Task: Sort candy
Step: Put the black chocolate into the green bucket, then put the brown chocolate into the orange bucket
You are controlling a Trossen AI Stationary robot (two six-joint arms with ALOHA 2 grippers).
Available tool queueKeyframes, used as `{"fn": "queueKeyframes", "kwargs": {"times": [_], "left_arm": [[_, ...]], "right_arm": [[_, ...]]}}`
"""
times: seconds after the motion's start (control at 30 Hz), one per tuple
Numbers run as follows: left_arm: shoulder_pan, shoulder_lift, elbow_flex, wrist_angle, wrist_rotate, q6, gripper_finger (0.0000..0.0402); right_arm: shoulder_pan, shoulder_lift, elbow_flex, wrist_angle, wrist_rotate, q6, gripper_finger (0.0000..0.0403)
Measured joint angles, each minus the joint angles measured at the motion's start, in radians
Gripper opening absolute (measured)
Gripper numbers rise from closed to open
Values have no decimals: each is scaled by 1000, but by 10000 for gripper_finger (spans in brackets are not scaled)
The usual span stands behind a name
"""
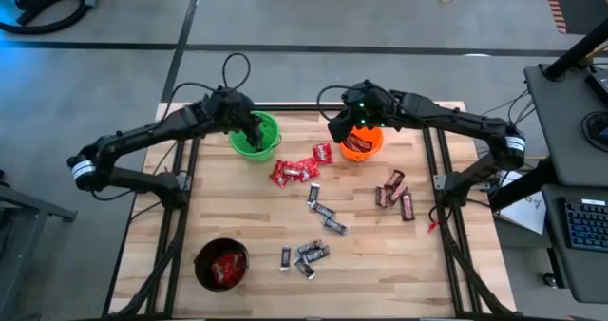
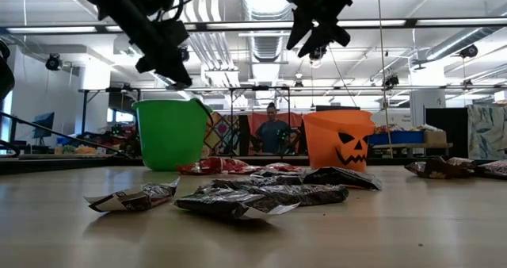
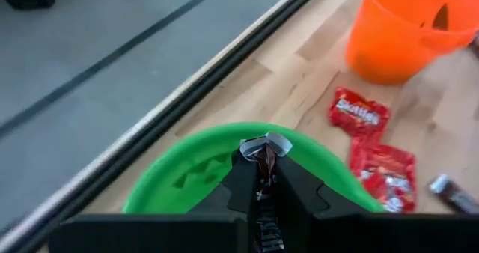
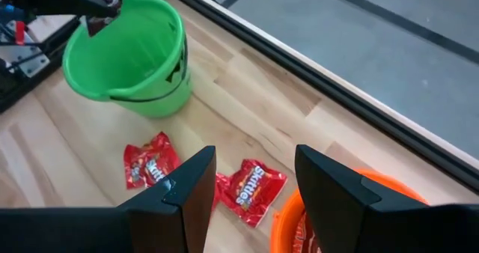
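A wooden table (image 1: 256,264) is seen from above in a large workshop hall, and in the low view a person (image 2: 273,133) is standing far behind it. Three round buckets are placed on the table: a green bucket (image 1: 255,136) at the far left, an orange bucket (image 1: 361,142) with a pumpkin face at the far right, and a black bucket (image 1: 220,264) near the front left corner, in which red packets are lying. The left gripper (image 3: 263,157) is held over the opening of the green bucket; its fingers are clenched on a small black-silver bar (image 3: 265,160), whose silver end sticks out between the fingertips – the rest of it is hidden by the fingers. The right gripper (image 4: 251,180) is held above the orange bucket, at its side toward the green one, with its fingers spread apart and nothing between them. The rest of the candy is lying in the orange bucket or loose on the wood between and in front of the two far buckets. Red packets (image 1: 296,169) are gathered between the orange bucket and the green one, well below both grippers. Black-silver bars (image 1: 306,254) are scattered in the middle and toward the front – apart from both tools. Dark brown-red bars (image 1: 395,193) are grouped to the right, in front of the orange bucket.
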Motion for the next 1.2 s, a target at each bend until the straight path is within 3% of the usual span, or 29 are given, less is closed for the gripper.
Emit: {"fn": "queueKeyframes", "kwargs": {"times": [0.5,1.2], "left_arm": [[26,129,0,10,17,10,21],[29,124,0,-15,15,-41,139]], "right_arm": [[-28,8,0,-1,10,-26,176],[-19,-23,-1,-82,-148,130,176]]}}
